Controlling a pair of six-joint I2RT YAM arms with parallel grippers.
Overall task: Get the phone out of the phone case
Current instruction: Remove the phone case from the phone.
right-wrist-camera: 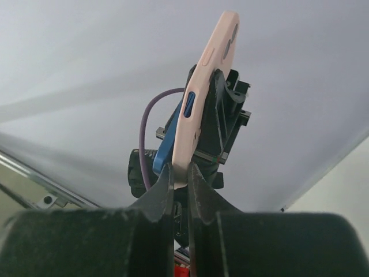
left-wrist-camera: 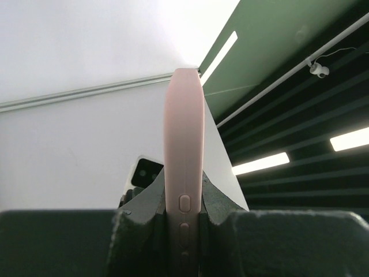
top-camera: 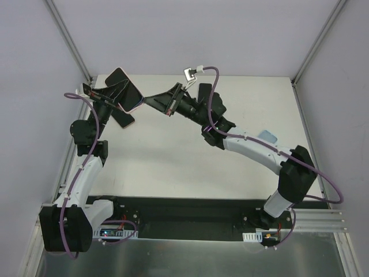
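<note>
Left gripper pinches the pink case edge-on — its lower end hidden

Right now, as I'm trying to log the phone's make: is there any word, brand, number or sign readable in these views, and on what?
No text can be read in any view.
On the pink phone case: nothing, only unmarked buttons, no logo.
On the circuit boards by the arm bases: any print is too small to read.

No legible text, labels, brands, numbers or signs in any view, pink phone case unmarked
</note>
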